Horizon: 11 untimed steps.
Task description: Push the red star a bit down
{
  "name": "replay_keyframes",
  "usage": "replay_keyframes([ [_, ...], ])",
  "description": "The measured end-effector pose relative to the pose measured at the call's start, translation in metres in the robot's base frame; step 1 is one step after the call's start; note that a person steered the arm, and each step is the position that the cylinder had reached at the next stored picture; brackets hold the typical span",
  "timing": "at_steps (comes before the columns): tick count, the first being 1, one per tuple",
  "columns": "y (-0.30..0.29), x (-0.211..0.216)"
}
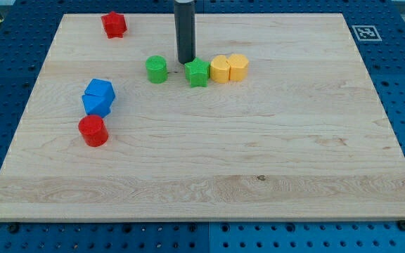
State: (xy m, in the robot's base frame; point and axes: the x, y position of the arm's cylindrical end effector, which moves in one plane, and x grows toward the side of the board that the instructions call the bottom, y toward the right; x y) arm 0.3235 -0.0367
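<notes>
Wooden board (259,183) on blue pegboard: my tip (185,62), a bare rod w/ no jaws and holding nothing, stood just left of the green star (197,72), between it and the green cylinder (157,69). Red star (114,24) lay far-left, well apart, so approach step was judged pending; next move: tip to star's far side, short push nearward.

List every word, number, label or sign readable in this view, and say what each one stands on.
No words, brand names or numbers can be read anywhere in this view.
One sign only: a black-and-white square tag, a coded pattern rather than text, on the blue pegboard just outside the wooden board's corner in the view's top right.
The coloured blocks, such as the red star, carry no markings, and neither does the dark rod ending in my tip.
</notes>
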Motion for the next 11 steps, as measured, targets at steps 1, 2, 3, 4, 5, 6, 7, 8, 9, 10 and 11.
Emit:
replay_keyframes([
  [1,-0.007,-0.017],
  [2,-0.02,-0.05],
  [3,-0.047,-0.099],
  [4,-0.095,-0.131],
  [5,-0.152,-0.132],
  [6,-0.172,-0.13],
  [7,-0.17,-0.129],
  [8,-0.162,-0.118],
  [9,-0.147,-0.111],
  [10,-0.143,-0.101],
  [11,-0.143,-0.075],
])
